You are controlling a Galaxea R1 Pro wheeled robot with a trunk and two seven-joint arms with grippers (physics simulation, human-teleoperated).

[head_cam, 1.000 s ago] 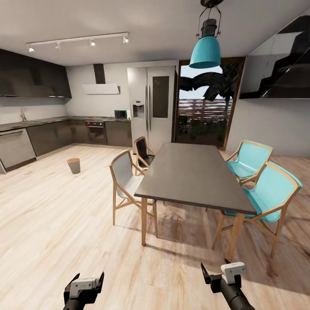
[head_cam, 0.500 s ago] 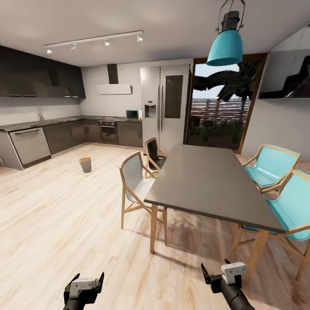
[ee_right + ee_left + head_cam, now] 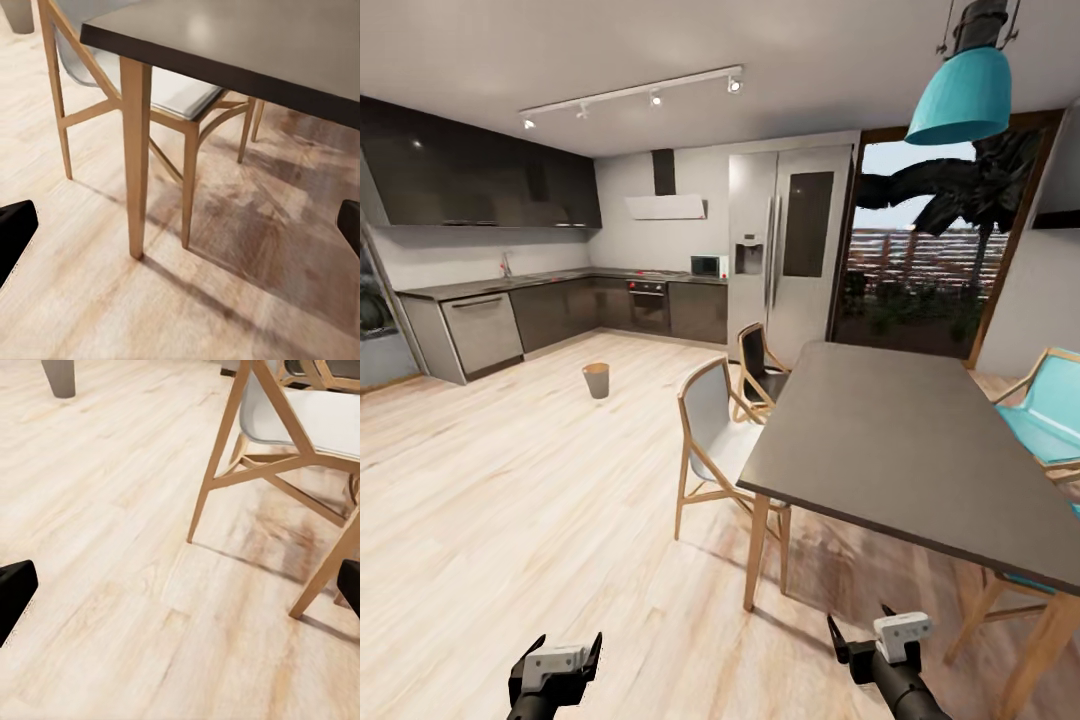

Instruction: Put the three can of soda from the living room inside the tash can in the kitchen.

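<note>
The tash can [image 3: 596, 380], a small tapered grey-tan basket, stands on the wood floor of the kitchen, far ahead and left of me. Its lower part also appears in the left wrist view as the tash can [image 3: 60, 379]. The cans of soda are out of view. My left gripper [image 3: 568, 642] hangs low in front of me, open and empty. My right gripper [image 3: 858, 620] is likewise open with nothing between its fingers. In the wrist views the left gripper [image 3: 180, 589] and the right gripper [image 3: 180, 225] hover over bare floor.
A dark dining table [image 3: 920, 450] stands close on my right, with a white-seated wooden chair [image 3: 715, 440], a dark chair [image 3: 760, 365] and a turquoise chair [image 3: 1050, 415] around it. Dark counters [image 3: 510, 310], the steel fridge [image 3: 790, 250] and the oven [image 3: 648, 305] line the far walls. Open floor lies ahead left.
The whole view has swung left, so the kitchen, tash can and table sit further right in the picture. Both grippers keep the same open pose.
</note>
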